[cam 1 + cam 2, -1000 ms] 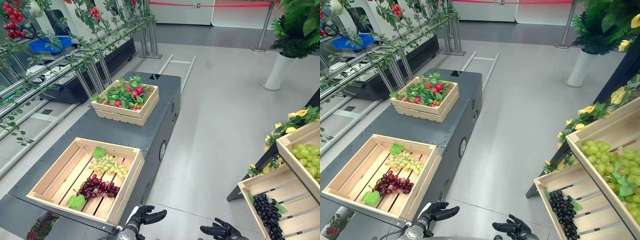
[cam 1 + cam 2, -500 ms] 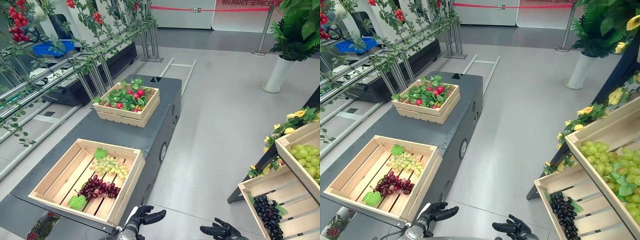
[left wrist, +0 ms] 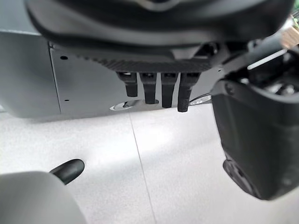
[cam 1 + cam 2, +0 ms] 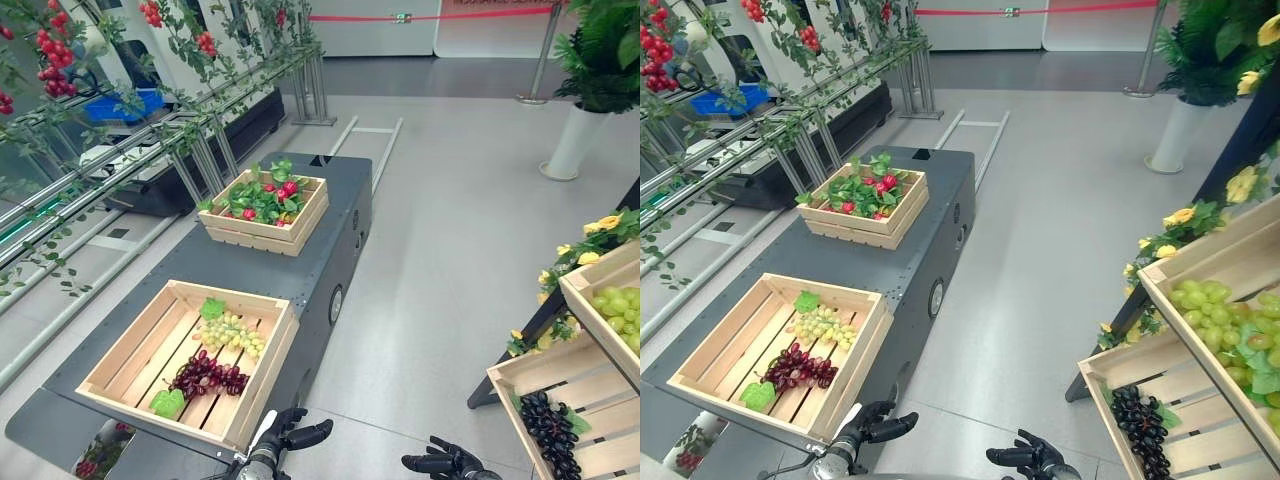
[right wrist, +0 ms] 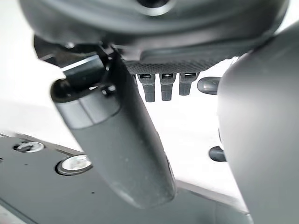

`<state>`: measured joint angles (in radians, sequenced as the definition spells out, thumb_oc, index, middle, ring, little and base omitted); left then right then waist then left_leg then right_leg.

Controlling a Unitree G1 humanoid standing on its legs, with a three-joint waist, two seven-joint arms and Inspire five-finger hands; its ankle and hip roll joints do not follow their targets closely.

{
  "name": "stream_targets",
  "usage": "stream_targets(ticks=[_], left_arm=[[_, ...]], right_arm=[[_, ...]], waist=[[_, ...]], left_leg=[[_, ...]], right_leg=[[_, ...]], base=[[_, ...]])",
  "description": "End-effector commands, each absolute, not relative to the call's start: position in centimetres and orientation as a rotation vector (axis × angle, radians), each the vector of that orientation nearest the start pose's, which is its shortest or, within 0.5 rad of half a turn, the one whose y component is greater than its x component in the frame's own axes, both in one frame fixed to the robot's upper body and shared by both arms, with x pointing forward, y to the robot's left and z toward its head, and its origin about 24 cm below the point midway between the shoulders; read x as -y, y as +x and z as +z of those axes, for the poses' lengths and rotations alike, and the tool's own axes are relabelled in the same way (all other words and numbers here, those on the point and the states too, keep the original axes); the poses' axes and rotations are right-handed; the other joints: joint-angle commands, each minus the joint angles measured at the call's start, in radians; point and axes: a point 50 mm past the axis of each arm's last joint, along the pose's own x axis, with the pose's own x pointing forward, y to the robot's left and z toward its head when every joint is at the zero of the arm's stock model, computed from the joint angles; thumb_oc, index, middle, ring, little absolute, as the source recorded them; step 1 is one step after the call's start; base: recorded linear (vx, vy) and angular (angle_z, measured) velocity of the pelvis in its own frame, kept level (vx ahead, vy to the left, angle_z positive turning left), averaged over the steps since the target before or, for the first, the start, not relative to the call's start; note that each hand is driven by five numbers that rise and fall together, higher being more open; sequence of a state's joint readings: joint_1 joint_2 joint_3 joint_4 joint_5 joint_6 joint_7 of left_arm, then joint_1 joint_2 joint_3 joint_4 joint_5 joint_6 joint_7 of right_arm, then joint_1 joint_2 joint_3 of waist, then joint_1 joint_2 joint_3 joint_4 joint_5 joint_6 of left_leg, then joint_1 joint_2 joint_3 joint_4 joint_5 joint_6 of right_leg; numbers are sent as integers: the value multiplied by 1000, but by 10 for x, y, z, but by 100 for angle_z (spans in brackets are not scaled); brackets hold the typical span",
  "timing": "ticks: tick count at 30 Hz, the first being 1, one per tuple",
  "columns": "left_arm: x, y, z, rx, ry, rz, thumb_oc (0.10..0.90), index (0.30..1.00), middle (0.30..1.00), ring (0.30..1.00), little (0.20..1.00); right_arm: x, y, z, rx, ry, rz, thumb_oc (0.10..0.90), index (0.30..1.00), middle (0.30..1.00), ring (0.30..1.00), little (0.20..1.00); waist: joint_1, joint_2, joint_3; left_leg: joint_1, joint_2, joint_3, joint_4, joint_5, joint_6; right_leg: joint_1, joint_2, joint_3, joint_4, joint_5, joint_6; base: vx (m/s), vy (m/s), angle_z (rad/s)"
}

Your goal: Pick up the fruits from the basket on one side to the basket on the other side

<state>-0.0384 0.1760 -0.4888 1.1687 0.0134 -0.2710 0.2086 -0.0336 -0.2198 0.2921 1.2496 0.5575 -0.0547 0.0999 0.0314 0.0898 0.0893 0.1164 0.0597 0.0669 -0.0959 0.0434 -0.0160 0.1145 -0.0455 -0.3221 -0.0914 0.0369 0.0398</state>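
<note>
A wooden crate (image 4: 135, 352) on the dark cart holds a bunch of green grapes (image 4: 232, 333), a bunch of purple grapes (image 4: 208, 377) and a green leaf (image 4: 167, 403). On the right, a slanted shelf carries a crate (image 4: 525, 367) with dark grapes (image 4: 548, 426) and, above it, a crate with green grapes (image 4: 620, 316). My left hand (image 4: 292, 437) hangs low beside the cart's near corner, fingers (image 3: 152, 88) relaxed and empty. My right hand (image 4: 440, 463) hangs over the floor, also open and empty, its fingers (image 5: 161, 87) straight.
A second crate (image 4: 265, 203) of red fruit and leaves sits at the cart's (image 4: 310, 265) far end. A trellis with red berries (image 4: 150, 110) runs along the left. A potted plant (image 4: 574, 140) stands at the back right. Yellow flowers (image 4: 590, 235) edge the shelf. Grey floor lies between cart and shelf.
The camera has shifted, so the whole scene sits a little further right and lower. Both hands stay as they were.
</note>
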Motion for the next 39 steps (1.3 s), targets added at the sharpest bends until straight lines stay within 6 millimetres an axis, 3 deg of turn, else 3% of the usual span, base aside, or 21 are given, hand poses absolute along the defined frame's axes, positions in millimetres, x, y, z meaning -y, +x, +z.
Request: stream_targets(ticks=[1, 3, 4, 8, 11, 13, 14, 15, 17, 18, 19, 22, 23, 24, 25, 26, 27, 29, 30, 35, 39], left_arm=[[-150, 164, -131, -568, 635, -422, 800, 900, 900, 900, 900], [-141, 175, -125, -485, 727, -538, 800, 900, 900, 900, 900], [-133, 177, -123, -414, 830, -603, 800, 900, 900, 900, 900], [-133, 185, -118, -320, 914, -560, 800, 900, 900, 900, 900], [-132, 192, -112, -282, 887, -516, 800, 900, 900, 900, 900], [-127, 214, -90, -158, 824, -461, 800, 900, 900, 900, 900], [-122, 232, -72, -66, 807, -450, 800, 900, 900, 900, 900], [-120, 238, -65, -36, 798, -446, 800, 900, 900, 900, 900], [-111, 264, -28, 109, 762, -438, 800, 900, 900, 900, 900], [-110, 266, -23, 125, 758, -438, 800, 900, 900, 900, 900], [-107, 274, -4, 188, 752, -448, 800, 900, 900, 900, 900], [-104, 281, 15, 241, 724, -452, 800, 900, 900, 900, 900], [-102, 285, 25, 268, 695, -448, 800, 900, 900, 900, 900], [-100, 291, 34, 285, 644, -447, 800, 900, 900, 900, 900], [-99, 292, 36, 287, 627, -447, 800, 900, 900, 900, 900], [-91, 292, 39, 302, 557, -480, 800, 900, 900, 900, 900], [-90, 291, 38, 293, 514, -488, 800, 900, 900, 900, 900], [-91, 288, 36, 267, 415, -454, 800, 900, 900, 900, 900], [-95, 288, 42, 284, 342, -425, 800, 900, 900, 900, 900], [-98, 289, 65, 401, 277, -382, 800, 900, 900, 900, 900], [-107, 291, 103, 566, 237, -315, 800, 900, 900, 900, 900]], right_arm=[[199, 134, -155, -1041, 204, -118, 800, 900, 900, 900, 900], [203, 141, -151, -996, 226, -151, 800, 900, 900, 900, 900], [206, 150, -148, -971, 224, -172, 800, 900, 900, 900, 900], [203, 158, -145, -943, 309, -201, 800, 900, 900, 900, 900], [199, 160, -145, -930, 308, -152, 800, 900, 900, 900, 900], [189, 173, -139, -876, 322, -97, 800, 900, 900, 900, 900], [187, 182, -135, -842, 363, -108, 800, 900, 900, 900, 900], [186, 184, -133, -830, 376, -113, 800, 900, 900, 900, 900], [188, 192, -127, -773, 447, -140, 800, 900, 900, 900, 900], [188, 193, -126, -764, 459, -143, 800, 900, 900, 900, 900], [187, 193, -125, -740, 497, -159, 800, 900, 900, 900, 900], [186, 191, -125, -716, 543, -185, 800, 900, 900, 900, 900], [185, 194, -124, -704, 572, -197, 800, 900, 900, 900, 900], [183, 200, -121, -690, 583, -201, 800, 900, 900, 900, 900], [183, 202, -120, -690, 582, -197, 800, 900, 900, 900, 900], [184, 206, -118, -682, 588, -213, 800, 900, 900, 900, 900], [185, 204, -119, -692, 581, -214, 800, 900, 900, 900, 900], [181, 202, -120, -717, 528, -212, 800, 900, 900, 900, 900], [180, 201, -119, -718, 518, -217, 800, 900, 900, 900, 900], [192, 200, -120, -712, 516, -212, 800, 900, 900, 900, 900], [200, 200, -119, -709, 513, -248, 800, 900, 900, 900, 900]], waist=[[-13, -57, 83], [-35, -54, 89], [-41, -50, 91], [-36, -53, 79], [-37, -55, 75], [-23, -58, 78], [-20, -56, 92], [-19, -56, 97], [-21, -49, 133], [-21, -49, 138], [-27, -45, 152], [-42, -35, 161], [-48, -31, 166], [-53, -29, 173], [-55, -30, 174], [-79, -42, 173], [-92, -43, 172], [-88, -51, 158], [-69, -61, 156], [-47, -70, 158], [-33, -57, 161]], left_leg=[[-7, -33, 280, 27, -73, -48], [-32, -3, 394, 24, -49, -55], [-40, 3, 413, 15, -41, -51], [-13, -25, 338, 9, -75, -14], [5, -28, 332, 9, -89, -1], [16, -33, 324, 9, -98, 21], [9, -45, 320, 9, -101, 42], [5, -51, 318, 9, -102, 49], [-7, -76, 294, 9, -106, 71], [-9, -80, 290, 9, -107, 74], [-10, -86, 261, 9, -109, 76], [-9, -79, 214, 9, -111, 68], [-12, -73, 193, 9, -116, 62], [-34, -62, 184, 32, -125, 63], [-38, -63, 177, 40, -133, 65], [-44, -71, 145, 78, -180, 78], [-43, -67, 129, 94, -189, 81], [-47, -55, 139, 122, -183, 73], [-65, -36, 160, 158, -180, 60], [-87, -28, 119, 170, -162, 46], [-73, -29, 93, 137, -146, 34]], right_leg=[[78, -10, -59, 20, -133, -1], [61, -28, -118, 55, -147, -1], [46, -34, -137, 81, -161, -6], [36, -49, -100, 145, -187, 17], [34, -57, -99, 178, -200, 23], [-10, -89, -100, 319, -226, 40], [-89, -137, -87, 508, -198, 58], [-116, -156, -79, 565, -186, 63], [-233, -219, -35, 802, -122, 73], [-249, -227, -27, 826, -113, 74], [-280, -218, 12, 800, -91, 76], [-288, -164, 65, 650, -77, 71], [-293, -148, 99, 512, -64, 66], [-302, -133, 140, 309, -1, 59], [-304, -131, 155, 266, 10, 61], [-316, -101, 255, 158, 48, 76], [-308, -88, 275, 182, 19, 74], [-284, -98, 232, 215, -11, 72], [-254, -126, 154, 247, -40, 68], [-217, -113, 127, 245, -76, 52], [-215, -113, 103, 261, -92, 46]], base=[[-36, 139, 63], [-139, 244, 130], [-94, 315, 147], [89, 254, 84], [121, 149, -6], [117, 242, 1], [27, 214, 2], [20, 264, 14], [5, 177, 37], [37, 43, 58], [62, -56, 50], [73, -157, 65], [-34, -243, 83], [-40, -277, 80], [-13, -354, 76], [110, -305, 62], [180, -346, 100], [170, -206, 145], [156, -191, 150], [86, -142, 33], [58, -37, 2]])
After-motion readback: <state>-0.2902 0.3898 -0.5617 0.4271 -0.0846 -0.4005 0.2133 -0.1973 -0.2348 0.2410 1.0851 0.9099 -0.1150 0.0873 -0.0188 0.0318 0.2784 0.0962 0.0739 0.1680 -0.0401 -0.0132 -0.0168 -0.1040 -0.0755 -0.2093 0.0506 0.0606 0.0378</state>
